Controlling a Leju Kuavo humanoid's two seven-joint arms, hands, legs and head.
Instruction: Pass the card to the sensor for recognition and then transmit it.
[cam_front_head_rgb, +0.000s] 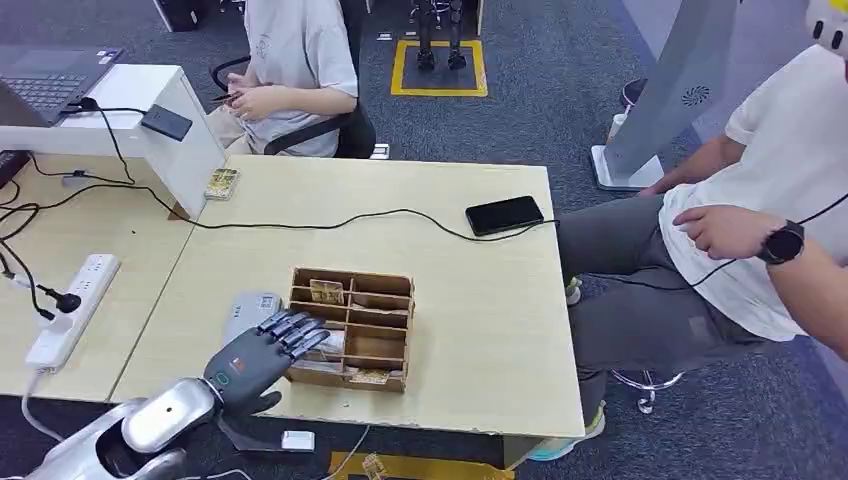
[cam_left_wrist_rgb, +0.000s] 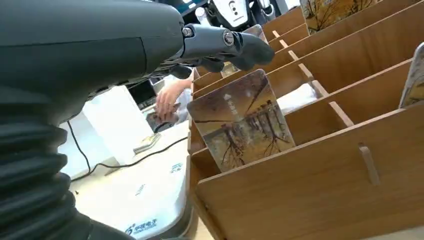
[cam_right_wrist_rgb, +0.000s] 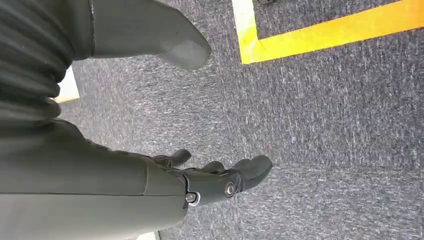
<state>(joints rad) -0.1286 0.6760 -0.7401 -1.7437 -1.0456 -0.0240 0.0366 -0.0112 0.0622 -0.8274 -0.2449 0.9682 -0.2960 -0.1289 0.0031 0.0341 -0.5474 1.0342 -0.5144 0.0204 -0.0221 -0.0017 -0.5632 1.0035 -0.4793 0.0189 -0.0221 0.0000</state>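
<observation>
We note the card (cam_left_wrist_rgb: 241, 121), printed with brown trees, standing tilted in a slot at the left end of the wooden box (cam_front_head_rgb: 352, 328), which sits near the front edge of the table (cam_front_head_rgb: 480, 320). The box has several slots; other cards stand in the far-left slot and lie in a near one. Our left hand (cam_front_head_rgb: 262, 352) reaches over the box's left end, fingers (cam_left_wrist_rgb: 235, 45) extended above the card's upper edge. From the left wrist view we cannot tell whether they touch or grip the card. Just left of the box lies a flat grey-white device (cam_front_head_rgb: 250, 310) with blue print, partly under the hand. Our right hand (cam_right_wrist_rgb: 200, 182) hangs over grey carpet (cam_right_wrist_rgb: 325, 125) beside a yellow floor line (cam_right_wrist_rgb: 320, 30), fingers loosely apart, holding nothing.

Further out: a black phone (cam_front_head_rgb: 504, 214) on the far right of the table, a black cable (cam_front_head_rgb: 330, 222) crossing it, a white power strip (cam_front_head_rgb: 72, 308) on the left. One person (cam_front_head_rgb: 296, 60) sits behind the table, another (cam_front_head_rgb: 740, 250) to its right.
</observation>
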